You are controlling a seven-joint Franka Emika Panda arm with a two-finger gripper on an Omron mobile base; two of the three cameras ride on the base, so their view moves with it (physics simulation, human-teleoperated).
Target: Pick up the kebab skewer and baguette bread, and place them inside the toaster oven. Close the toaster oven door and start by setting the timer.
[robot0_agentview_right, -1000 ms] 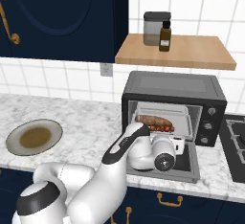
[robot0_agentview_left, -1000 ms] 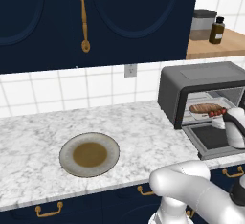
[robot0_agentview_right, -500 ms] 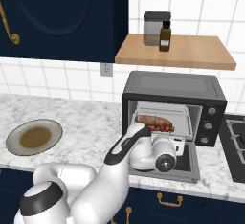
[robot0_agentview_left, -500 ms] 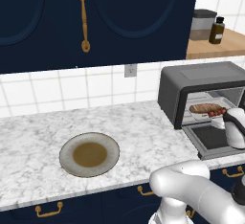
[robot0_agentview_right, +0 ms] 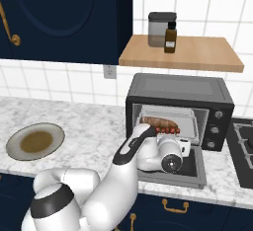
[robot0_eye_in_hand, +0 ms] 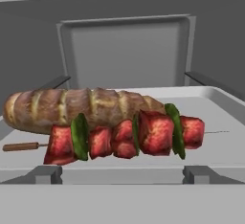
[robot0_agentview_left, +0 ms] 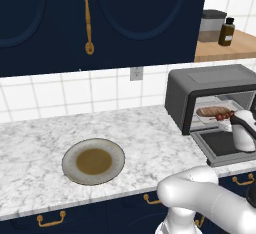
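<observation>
The arm has shifted since the earlier frames: from the left base view, you see the toaster oven (robot0_agentview_left: 215, 90) on the desk (robot0_agentview_left: 40, 143) with its door (robot0_agentview_left: 222, 145) dropped open and the arm's hand at the opening. Your right base view shows the baguette bread (robot0_agentview_right: 159, 122) on the tray inside. Your hand view has the kebab skewer (robot0_eye_in_hand: 125, 136) lying just before the loaf, touching it, and the gripper stands spread, holding nothing.

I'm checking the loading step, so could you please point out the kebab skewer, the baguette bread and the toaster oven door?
kebab skewer (robot0_eye_in_hand: 125, 138): hand view, on a red chunk at mid-stick.
baguette bread (robot0_eye_in_hand: 81, 107): hand view, on the scored golden crust behind the skewer.
toaster oven door (robot0_agentview_left: 223, 146): left base view, on the lowered door's dark glass.
</observation>
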